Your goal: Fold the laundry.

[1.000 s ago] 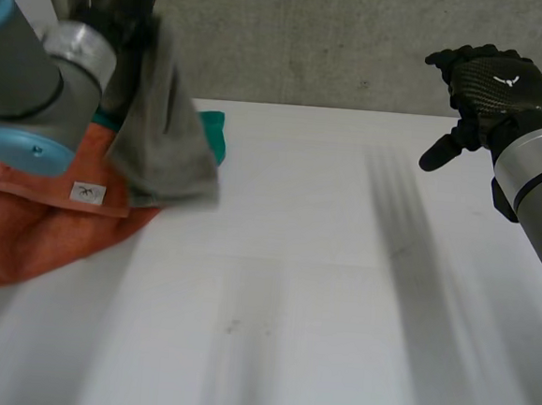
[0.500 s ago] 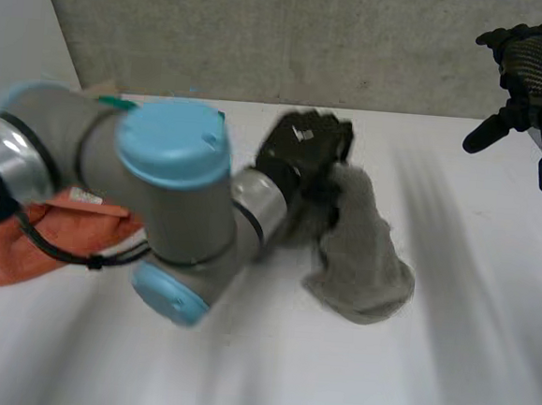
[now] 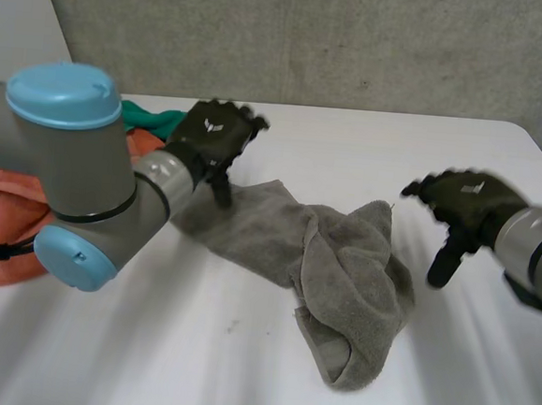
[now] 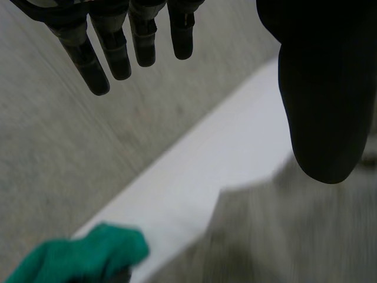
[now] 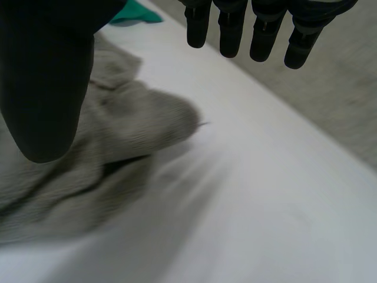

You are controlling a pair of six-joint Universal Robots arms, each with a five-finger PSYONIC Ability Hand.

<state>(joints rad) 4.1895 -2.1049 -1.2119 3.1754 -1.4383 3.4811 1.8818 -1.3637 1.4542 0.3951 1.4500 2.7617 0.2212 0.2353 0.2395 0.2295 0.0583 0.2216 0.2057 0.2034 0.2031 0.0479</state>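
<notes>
White table (image 3: pixel 369 145) with laundry.
Crumpled grey towel (image 3: pixel 340 283) mid-table; orange cloth (image 3: pixel 3 210) and green cloth (image 3: pixel 155 118) at its left edge.

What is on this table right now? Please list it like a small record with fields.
Surface: white table
Middle: crumpled grey terry towel, bunched up, not folded
Left robot hand: open, over the towel's end nearest the pile
Right robot hand: open, beside the towel's other end, holding nothing
Pile by the left arm: orange towel and green cloth
</notes>
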